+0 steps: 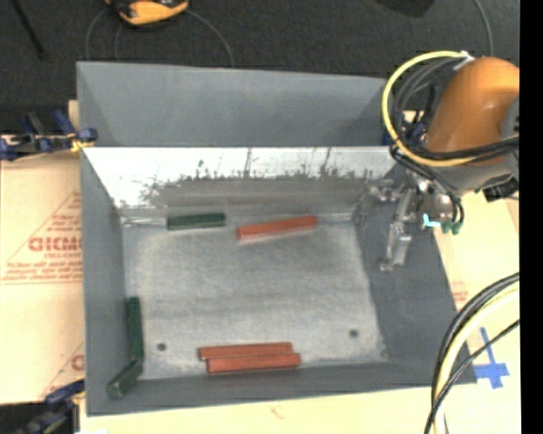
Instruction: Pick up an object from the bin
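Observation:
My gripper [396,242] hangs over the bin's sloping right wall, near the back right corner, with nothing seen in it. The nearest loose thing is a reddish-brown flat bar [277,228] lying slightly tilted on the floor near the back wall, well to the gripper's left. A dark green bar [196,221] lies further left along the same wall.
Two reddish-brown bars [250,357] lie side by side at the front of the floor. A dark green bar [132,328] runs along the left wall, and a short dark green piece [122,381] sits in the front left corner. The arm's orange cover and cables hang above the right rim.

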`<act>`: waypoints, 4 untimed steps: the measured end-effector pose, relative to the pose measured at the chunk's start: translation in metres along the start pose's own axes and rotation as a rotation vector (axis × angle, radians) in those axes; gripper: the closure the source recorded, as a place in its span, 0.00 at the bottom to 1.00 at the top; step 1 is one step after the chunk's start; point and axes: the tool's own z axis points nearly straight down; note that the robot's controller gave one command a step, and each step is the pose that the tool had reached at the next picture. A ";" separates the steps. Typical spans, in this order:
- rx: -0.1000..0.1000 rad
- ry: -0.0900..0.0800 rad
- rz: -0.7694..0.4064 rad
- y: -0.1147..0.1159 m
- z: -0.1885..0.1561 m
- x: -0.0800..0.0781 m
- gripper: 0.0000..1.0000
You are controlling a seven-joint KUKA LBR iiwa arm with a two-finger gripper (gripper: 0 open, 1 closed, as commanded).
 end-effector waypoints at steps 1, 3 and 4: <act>0.002 -0.008 -0.003 0.000 -0.005 -0.002 0.00; -0.002 -0.007 -0.003 0.097 0.045 -0.029 0.00; 0.001 -0.009 -0.175 0.109 0.031 -0.035 0.00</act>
